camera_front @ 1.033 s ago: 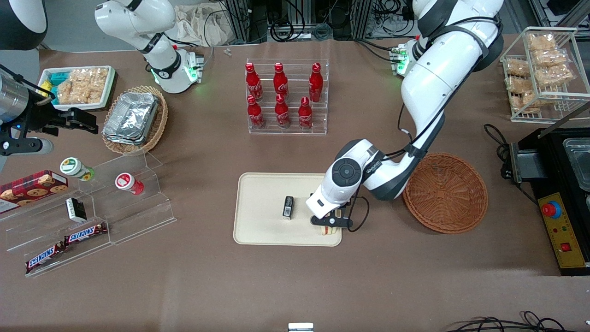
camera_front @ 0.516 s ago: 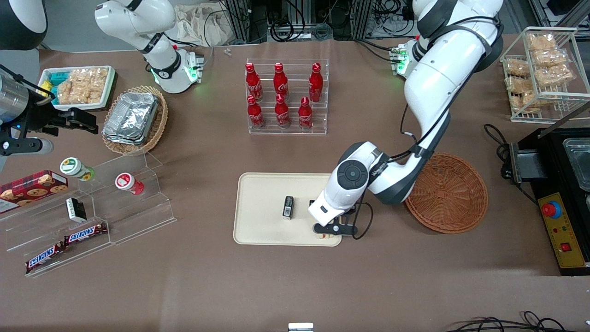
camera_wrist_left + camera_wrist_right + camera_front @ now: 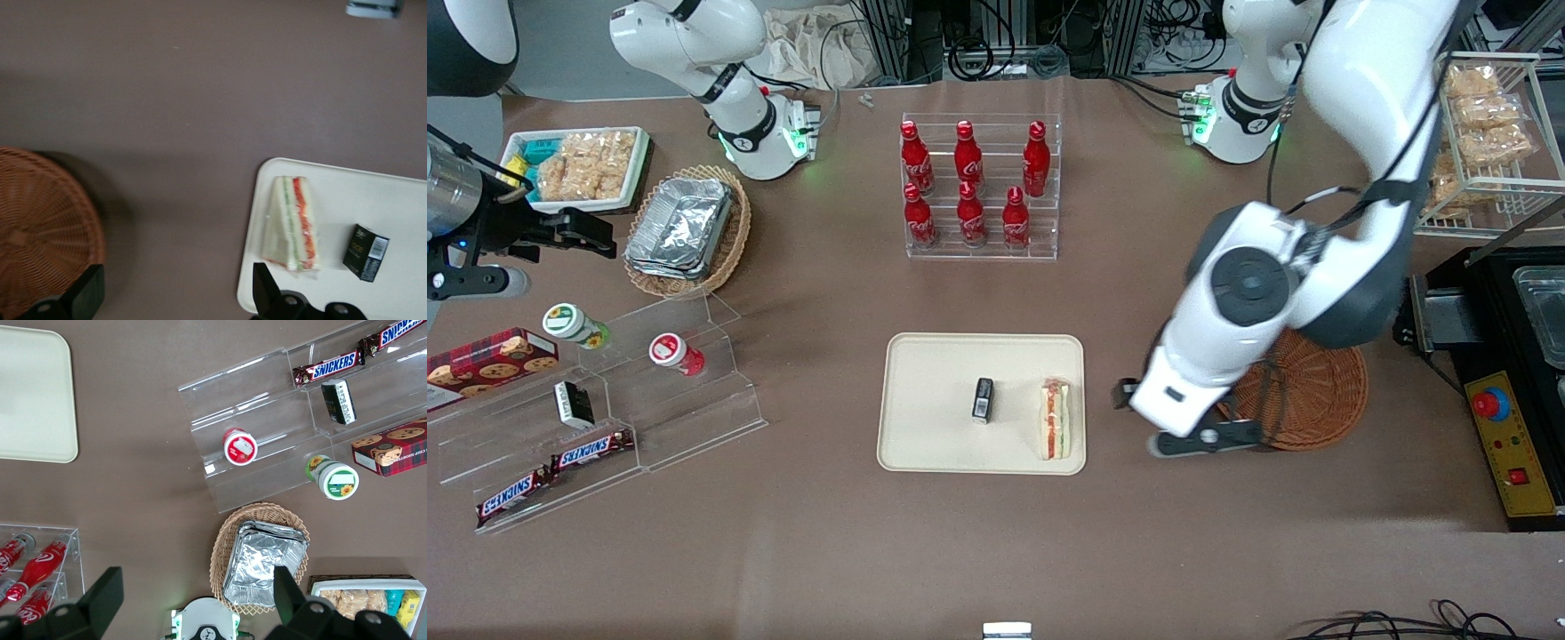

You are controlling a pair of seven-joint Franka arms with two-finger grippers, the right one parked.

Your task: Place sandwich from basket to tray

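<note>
Sandwich (image 3: 1056, 419) lies on the tray (image 3: 934, 391) at its basket-side (image 3: 1316, 391) rim; gripper (image 3: 1202, 438), spread empty above mid-table, is well clear of the basket.

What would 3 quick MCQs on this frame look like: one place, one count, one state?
1. Where is the triangular white-bread sandwich with red and green filling?
A. in the round reddish-brown wicker basket
B. on the cream rectangular tray
C. in the pincer

2. How many red bottles stand in the clear rack?
A. four
B. six
C. eight

3. The left arm's pincer is:
A. open and empty
B. shut on a bottle
C. shut on a snack bag

Key:
B, the sandwich lies on the tray, beside a small black box.
B, two rows of three bottles.
A, the pincer has spread fingers, nothing between, between tray and basket.
</note>
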